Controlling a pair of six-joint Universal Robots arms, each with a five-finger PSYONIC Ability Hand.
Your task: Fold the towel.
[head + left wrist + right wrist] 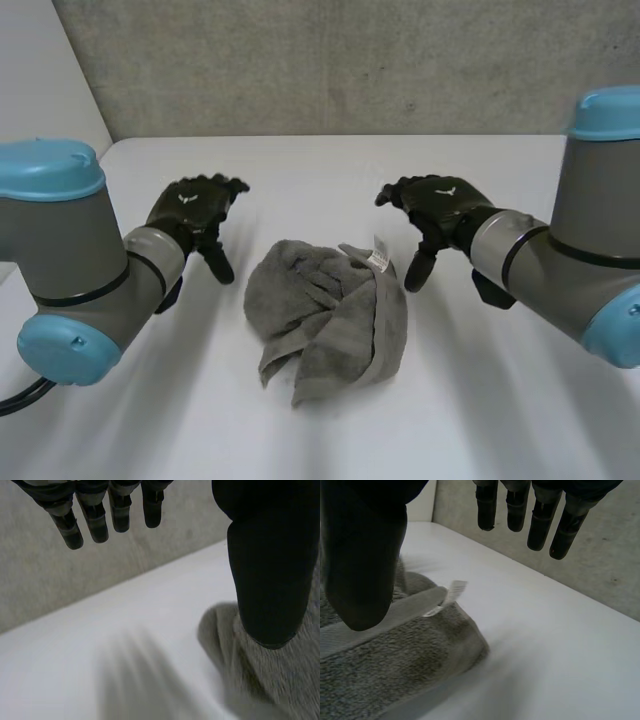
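Note:
A grey towel (325, 315) lies crumpled in a heap at the middle of the white table (500, 420), a small white label (380, 258) sticking up at its far right. My left hand (195, 212) hovers just left of the heap, fingers spread and holding nothing. My right hand (435, 207) hovers just right of it, near the label, also open and empty. In the left wrist view the towel (270, 680) lies below the thumb (270, 560). In the right wrist view the towel (395, 665) and its label (454, 591) lie under the thumb (362, 550), apart from the fingers (540, 517).
A grey concrete wall (340, 60) runs behind the table's far edge. Bare table surface lies on both sides of the towel and in front of it.

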